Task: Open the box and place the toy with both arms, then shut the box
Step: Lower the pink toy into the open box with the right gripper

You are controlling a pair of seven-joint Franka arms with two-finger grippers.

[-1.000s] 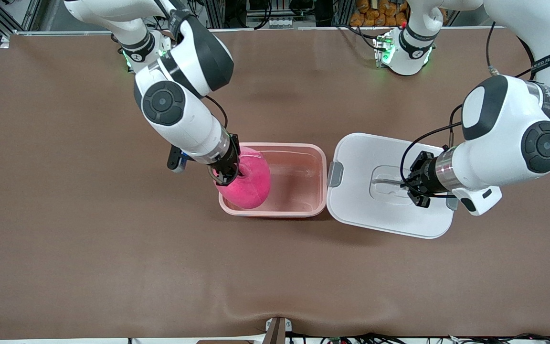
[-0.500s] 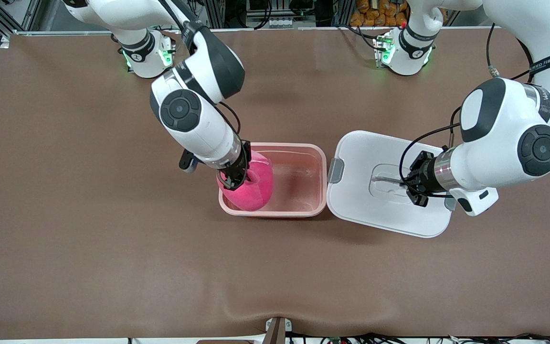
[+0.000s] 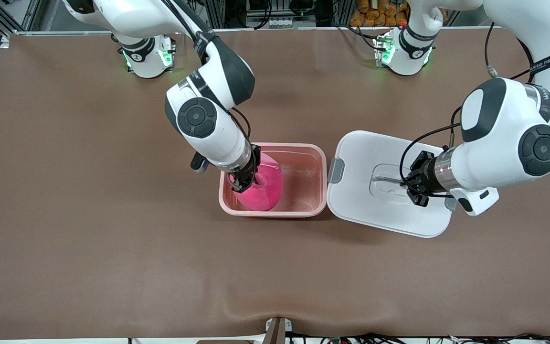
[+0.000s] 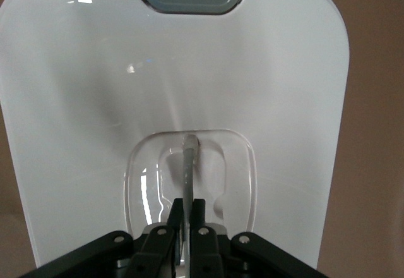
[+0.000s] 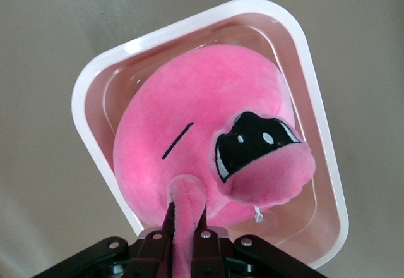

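Right arm angled down, right tool [image 3: 245, 184] pinching pink toy [image 3: 266, 190] over open box [image 3: 320, 177], rim close below, left arm bent low, left tool [image 3: 407, 185] clamped on lid [image 3: 365, 157] handle [image 4: 189, 170], bare bench [image 3: 112, 248] all round.

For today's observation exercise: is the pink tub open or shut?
Open: the translucent pink plastic tub has no cover; its white lid is held above the table beside it.

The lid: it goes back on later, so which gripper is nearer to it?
Left. The left gripper is shut on the grey handle of the lid; the right gripper holds the toy over the box beside it.
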